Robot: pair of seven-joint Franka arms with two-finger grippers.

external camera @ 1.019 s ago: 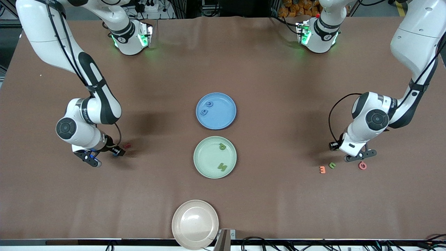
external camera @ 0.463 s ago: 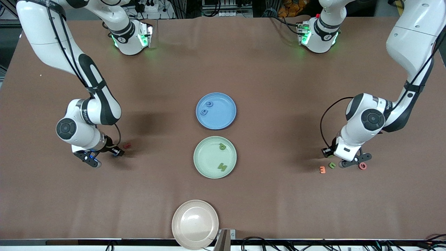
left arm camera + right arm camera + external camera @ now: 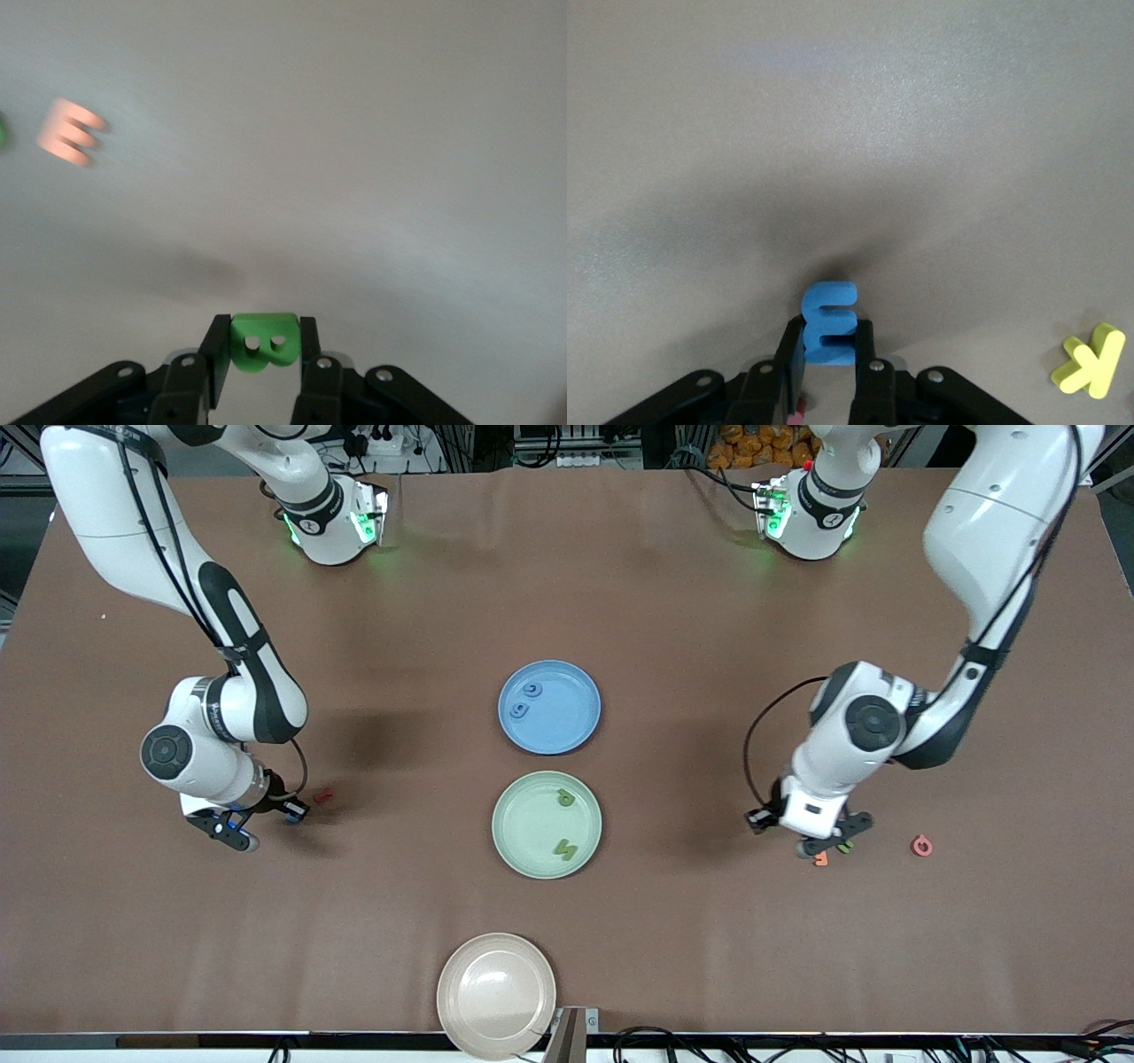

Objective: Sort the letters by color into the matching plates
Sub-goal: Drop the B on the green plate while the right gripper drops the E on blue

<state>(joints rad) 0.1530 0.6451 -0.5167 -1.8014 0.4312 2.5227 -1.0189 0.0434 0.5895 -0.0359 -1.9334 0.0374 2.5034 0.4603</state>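
Letters were mid-sort: left gripper [image 3: 262, 354] clamped a green piece [image 3: 262, 341], right gripper [image 3: 827, 341] a blue E [image 3: 829, 323]; carrying to the matching plates [image 3: 547, 825] seemed next.

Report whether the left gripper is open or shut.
Shut: the left gripper has its fingers clamped on a green letter.

The brown cloth-covered table [image 3: 709, 629] carries a round blue plastic plate [image 3: 571, 726], a pale green plate [image 3: 527, 828] nearer the camera, and a cream plate [image 3: 496, 992] nearest.
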